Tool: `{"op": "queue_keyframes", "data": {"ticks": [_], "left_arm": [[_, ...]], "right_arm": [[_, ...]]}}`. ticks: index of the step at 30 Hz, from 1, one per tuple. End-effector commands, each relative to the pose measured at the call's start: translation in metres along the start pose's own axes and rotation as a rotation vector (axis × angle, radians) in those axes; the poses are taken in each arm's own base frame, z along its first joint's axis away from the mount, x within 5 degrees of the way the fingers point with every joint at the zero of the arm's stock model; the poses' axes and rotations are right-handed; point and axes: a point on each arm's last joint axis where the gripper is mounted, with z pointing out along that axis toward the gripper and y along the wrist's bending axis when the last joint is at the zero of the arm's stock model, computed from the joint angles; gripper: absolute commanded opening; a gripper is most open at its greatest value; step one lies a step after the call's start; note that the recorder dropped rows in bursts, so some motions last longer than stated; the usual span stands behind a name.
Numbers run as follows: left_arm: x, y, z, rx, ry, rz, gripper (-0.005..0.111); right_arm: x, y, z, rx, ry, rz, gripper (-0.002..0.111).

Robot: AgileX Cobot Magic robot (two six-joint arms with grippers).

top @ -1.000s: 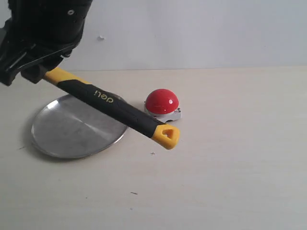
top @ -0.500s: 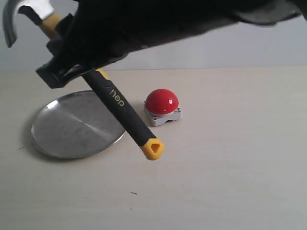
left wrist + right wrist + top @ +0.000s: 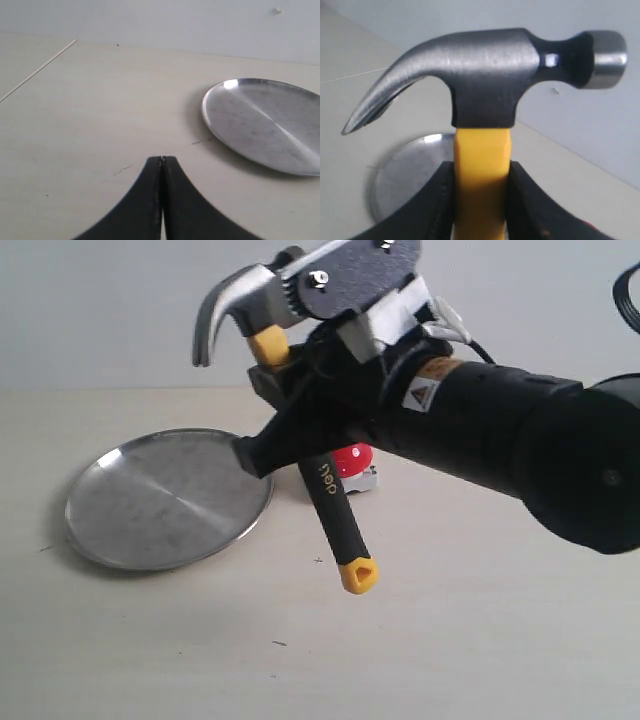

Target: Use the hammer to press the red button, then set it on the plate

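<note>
Hammer held up in the air by the right gripper, that is what I see first: the steel head is uppermost, claw curling toward the plate side, and the black handle slants down to a yellow butt hanging over the table in front of the red button. The claw of that arm is clenched on the yellow neck just under the head. The right arm reaches in from the right and crosses the middle, so its dark bulk and the handle cover most of the button; only a slice of red dome and a corner of grey base peep out beneath. The plate lies flat just to the left of the button, bare, its near rim clear of the handle. The right wrist view brings the hammer close, the right gripper pressing the yellow neck from both sides, with the plate below and behind. The left gripper shows only in its own wrist view: tips pressed together with nothing between them, low over the table, the plate near but apart from it. The table in front and to the right is open tabletop, and the pale wall stands along the far edge.
</note>
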Motion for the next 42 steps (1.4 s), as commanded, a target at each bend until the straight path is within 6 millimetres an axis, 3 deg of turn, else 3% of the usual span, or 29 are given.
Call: {"op": "queue_keyframes", "data": {"ticks": [1,6,11,17,23,30,42], "left_arm": [[-0.001,0.0,0.0,-0.001,-0.012,0.005,0.0],[-0.001,0.0,0.0,-0.001,-0.012,0.005,0.0],[-0.001,0.0,0.0,-0.001,-0.012,0.005,0.0],[-0.001,0.0,0.0,-0.001,-0.012,0.005,0.0],[-0.001,0.0,0.0,-0.001,-0.012,0.005,0.0],[-0.001,0.0,0.0,-0.001,-0.012,0.005,0.0],[-0.001,0.0,0.0,-0.001,-0.012,0.005,0.0]], "right_arm": [[-0.002,-0.029,-0.011,0.005,-0.193,0.081,0.0],[0.005,-0.054,-0.015,-0.074,-0.289,0.23,0.0],[0.012,-0.067,-0.01,-0.138,-0.354,0.299,0.0],[0.023,-0.07,0.002,-0.233,-0.487,0.399,0.0],[0.039,-0.08,0.013,-0.143,-0.488,0.483,0.0],[0.041,-0.078,0.015,-0.115,-0.486,0.313,0.0],[0.042,-0.076,0.015,-0.164,-0.47,0.394,0.0]]}}
